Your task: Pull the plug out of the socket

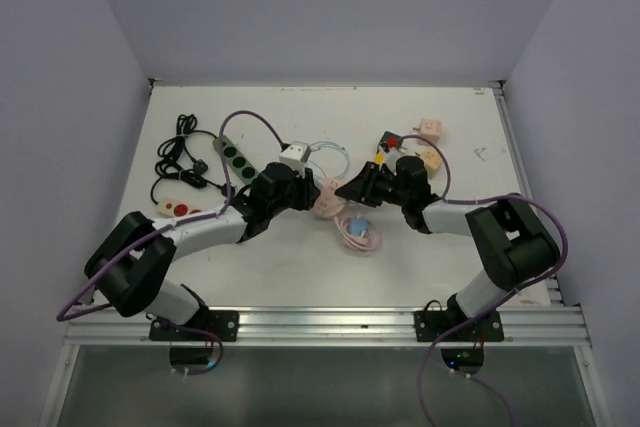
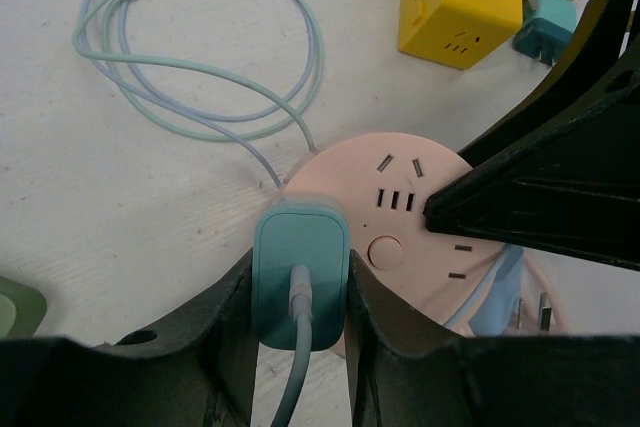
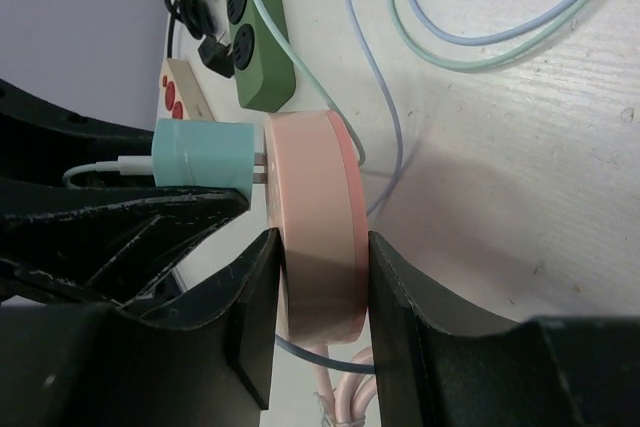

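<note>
A round pink socket (image 2: 400, 192) lies at the table's middle (image 1: 331, 197). A teal plug (image 2: 300, 277) with a pale cable sits at one of its flat faces. My left gripper (image 2: 300, 272) is shut on the plug's two sides. My right gripper (image 3: 320, 247) is shut on the socket (image 3: 315, 217), one finger on each flat face. In the right wrist view the plug (image 3: 200, 154) stands a little off the socket with its metal prongs showing in the gap. In the top view both grippers, left (image 1: 305, 192) and right (image 1: 352, 190), meet over the socket.
A green power strip (image 1: 235, 155) and black cables (image 1: 180, 152) lie to the left, with a white-and-red strip (image 1: 180, 209) near them. A yellow cube socket (image 2: 458, 2), beige adaptors (image 1: 430, 129), pale looped cables (image 2: 200, 47) and a pink cable coil (image 1: 358, 234) surround the socket.
</note>
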Robot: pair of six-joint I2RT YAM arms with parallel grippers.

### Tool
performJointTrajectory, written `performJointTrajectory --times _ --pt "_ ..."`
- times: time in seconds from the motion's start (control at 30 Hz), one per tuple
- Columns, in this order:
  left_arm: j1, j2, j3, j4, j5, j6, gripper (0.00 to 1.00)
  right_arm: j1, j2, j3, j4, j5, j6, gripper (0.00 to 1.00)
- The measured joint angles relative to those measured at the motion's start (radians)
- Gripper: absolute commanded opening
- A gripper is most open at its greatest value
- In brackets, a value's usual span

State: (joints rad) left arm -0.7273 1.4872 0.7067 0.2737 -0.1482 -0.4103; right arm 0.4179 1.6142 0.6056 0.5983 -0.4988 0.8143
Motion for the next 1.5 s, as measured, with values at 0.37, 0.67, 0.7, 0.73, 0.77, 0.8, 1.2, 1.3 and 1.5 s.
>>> performJointTrajectory --times 0.37,0.67,0.7,0.73,0.77,0.8,1.2,1.3,1.5 --pt "0.095 -0.032 -0.004 0.002 0.009 -0.022 0.0 -0.014 -0.001 -0.003 -0.086 0.041 -0.029 0.0" --pt "0.096 -0.022 -0.001 -0.008 0.015 -0.016 0.17 -0.014 -0.02 0.003 -0.127 0.068 -0.032 0.0" --pt "0.096 -0.01 0.003 -0.01 0.024 -0.016 0.19 -0.014 -0.021 0.005 -0.129 0.072 -0.032 0.0" --pt "0.096 0.005 0.006 -0.009 0.035 -0.016 0.2 -0.014 -0.021 0.007 -0.131 0.074 -0.032 0.0" --pt "0.096 0.021 0.008 -0.011 0.048 -0.016 0.22 -0.014 -0.021 0.011 -0.135 0.079 -0.032 0.0" --pt "0.096 0.034 0.008 -0.014 0.058 -0.016 0.24 -0.014 -0.021 0.016 -0.139 0.087 -0.034 0.0" --pt "0.096 0.09 -0.031 -0.06 0.149 -0.014 0.87 -0.016 -0.015 0.119 -0.243 0.144 -0.083 0.0" --pt "0.096 0.089 -0.032 -0.09 0.148 -0.012 0.97 -0.02 -0.008 0.128 -0.248 0.146 -0.09 0.0" --pt "0.096 0.072 -0.003 -0.183 0.107 0.005 1.0 -0.022 0.024 0.143 -0.256 0.146 -0.098 0.11"
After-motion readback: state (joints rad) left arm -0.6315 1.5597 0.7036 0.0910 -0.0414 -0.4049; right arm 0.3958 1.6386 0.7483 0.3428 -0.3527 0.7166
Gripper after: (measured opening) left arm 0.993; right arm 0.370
